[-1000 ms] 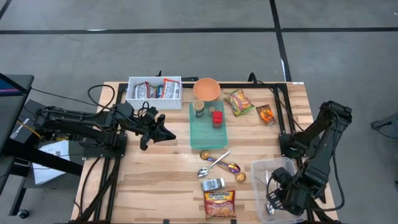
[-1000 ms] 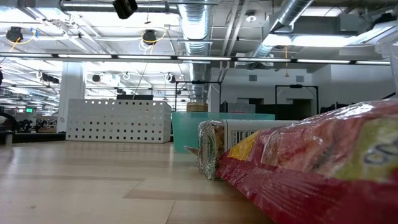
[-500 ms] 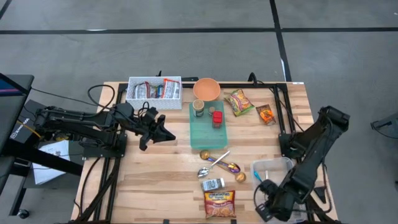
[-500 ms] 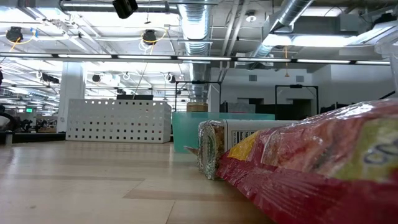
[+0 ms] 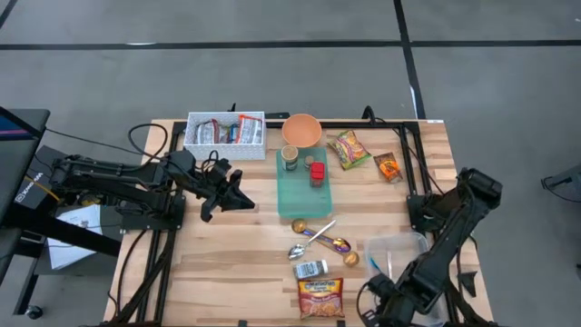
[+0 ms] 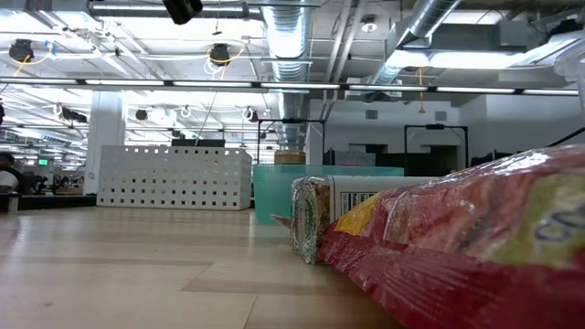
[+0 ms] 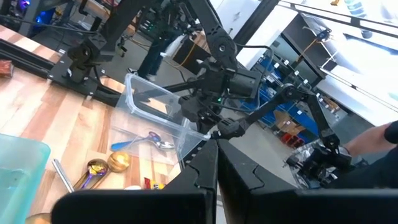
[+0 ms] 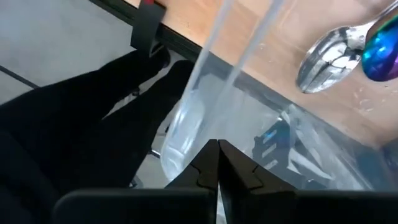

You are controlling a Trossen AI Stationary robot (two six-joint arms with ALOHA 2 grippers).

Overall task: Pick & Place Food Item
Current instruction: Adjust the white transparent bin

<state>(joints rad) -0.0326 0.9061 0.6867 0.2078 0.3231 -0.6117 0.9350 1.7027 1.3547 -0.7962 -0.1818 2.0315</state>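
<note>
Seen from above, a wooden table (image 5: 227, 254) holds two dark arms. At the left, the left gripper (image 5: 243, 200) hangs over bare wood with its fingers pressed together, holding nothing. Behind it stands a white perforated basket (image 5: 225, 130) of packets. Further right, a teal tray (image 5: 303, 186) carries a small jar and a red item, with an orange bowl (image 5: 301, 130) at its far end. Just right of the bowl lie a green snack bag (image 5: 348, 149) and a small orange packet (image 5: 388, 167). Nearer the front edge sit gold and iridescent spoons (image 5: 320, 238), a small can on its side (image 5: 311, 269), and a red noodle packet (image 5: 320, 297), the food item closest to the front. At the right, a clear plastic bin (image 5: 399, 259) sits by the right arm, whose gripper (image 5: 374, 313) is low at the table's front edge.

The right wrist camera alone shows that gripper's fingers closed tight and empty, beside the bin's clear wall, with a spoon (image 8: 348, 53) lying inside. The low camera shows no arm, only the noodle packet (image 6: 466, 247) large in front, the can (image 6: 347, 215) behind it, then the tray and basket
</note>
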